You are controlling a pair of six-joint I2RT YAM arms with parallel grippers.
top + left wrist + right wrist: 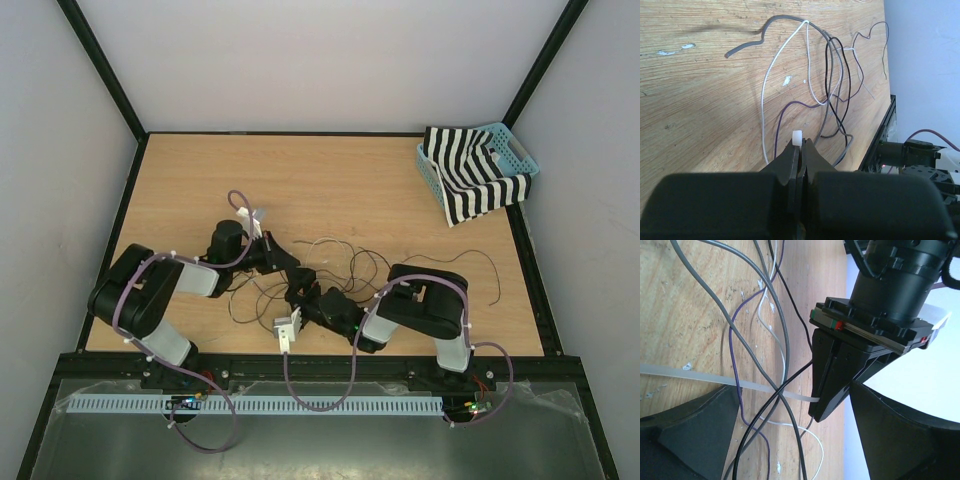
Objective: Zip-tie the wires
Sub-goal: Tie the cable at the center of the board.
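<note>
Clamping zip tie (797,138), left tool (800,145) — strap (695,377) across wires (730,347), right-wrist only.

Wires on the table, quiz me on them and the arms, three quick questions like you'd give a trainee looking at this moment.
1. True or false: the left gripper is shut on the zip tie, not on the wires.
2. Pick one: the right gripper is A) shut, B) open, C) out of view.
3. What lies in the blue basket?
Key: 1 true; 2 B; 3 a striped cloth.
</note>
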